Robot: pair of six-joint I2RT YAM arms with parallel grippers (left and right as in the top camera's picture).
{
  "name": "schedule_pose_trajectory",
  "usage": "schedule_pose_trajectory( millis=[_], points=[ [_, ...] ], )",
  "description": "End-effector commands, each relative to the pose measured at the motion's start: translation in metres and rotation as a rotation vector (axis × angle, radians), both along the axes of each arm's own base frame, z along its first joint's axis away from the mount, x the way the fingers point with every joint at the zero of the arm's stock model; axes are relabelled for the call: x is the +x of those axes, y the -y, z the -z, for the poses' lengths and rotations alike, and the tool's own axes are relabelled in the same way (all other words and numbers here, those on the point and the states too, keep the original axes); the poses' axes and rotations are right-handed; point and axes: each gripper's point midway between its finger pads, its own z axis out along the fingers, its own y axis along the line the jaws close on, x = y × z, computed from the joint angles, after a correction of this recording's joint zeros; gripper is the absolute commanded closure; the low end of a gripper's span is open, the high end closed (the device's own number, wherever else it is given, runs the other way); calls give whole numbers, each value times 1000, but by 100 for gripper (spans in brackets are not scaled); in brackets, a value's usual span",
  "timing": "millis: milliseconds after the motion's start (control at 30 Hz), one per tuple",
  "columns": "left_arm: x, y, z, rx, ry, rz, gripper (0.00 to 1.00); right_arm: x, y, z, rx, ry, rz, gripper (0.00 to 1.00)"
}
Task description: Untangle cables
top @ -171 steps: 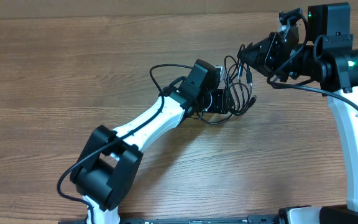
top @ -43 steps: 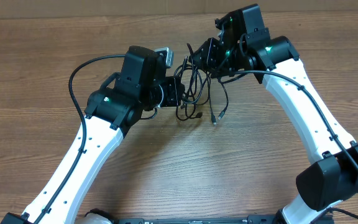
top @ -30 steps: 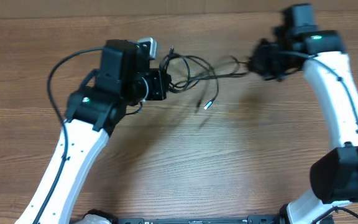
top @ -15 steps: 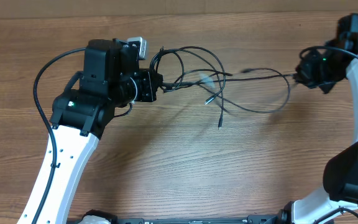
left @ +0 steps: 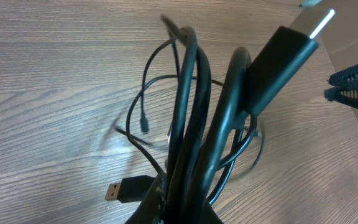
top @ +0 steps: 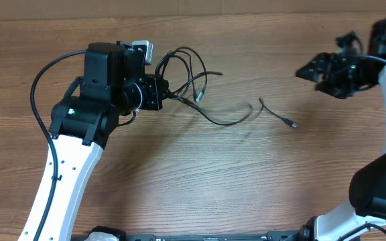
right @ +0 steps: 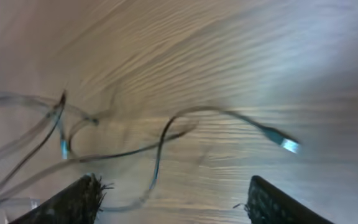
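The cables (top: 186, 67) are thin black cords bunched at my left gripper (top: 164, 94), which is shut on the bundle. One loose strand (top: 230, 120) trails right across the table and ends in a small plug (top: 291, 124). The left wrist view shows the cables (left: 191, 124) rising out of my shut left gripper (left: 179, 214), with a USB plug (left: 126, 188) beside it. My right gripper (top: 311, 75) hovers open at the far right, above and apart from the loose plug. In the right wrist view my right gripper (right: 176, 205) holds nothing, and the strand's plug (right: 288, 145) lies on the wood ahead.
The wooden table (top: 200, 181) carries nothing but the cords. Thick black wires fixed to the arms loop beside the left arm (top: 42, 87). The right arm's base link (top: 380, 191) stands at the lower right edge.
My right gripper has opened and let go of the strand it was pulling taut to the right. The strand has dropped slack onto the table. The left gripper has shut on the bundle.
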Motion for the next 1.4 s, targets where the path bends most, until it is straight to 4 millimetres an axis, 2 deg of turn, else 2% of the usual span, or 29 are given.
schedule_pose_trajectory(
  millis=[0, 133, 267, 600, 700, 933, 1133, 1367],
  points=[
    [-4, 7, -21, -35, 53, 46, 96, 0, -40, -41, 87, 142, -129, 25],
    [-2, 7, -22, -73, 27, 6, 96, -6, -84, -52, 170, 154, -223, 24],
    [-1, 6, -23, -87, 17, -14, 96, -13, -127, -54, 228, 40, -184, 25],
    [2, 6, -14, -51, 12, 8, 96, -18, -193, -56, 299, -40, -194, 24],
    [4, 7, -9, -47, -2, 8, 96, -20, -202, -59, 340, -51, -216, 27],
    [8, 8, 7, -37, -50, 7, 96, -9, -208, -64, 372, -72, -138, 32],
    [10, 8, 5, -33, -35, 16, 96, -6, -221, -60, 344, -46, -142, 32],
    [9, 10, 5, -33, -32, 27, 96, -7, -243, -40, 289, -56, -112, 32]
  ],
)
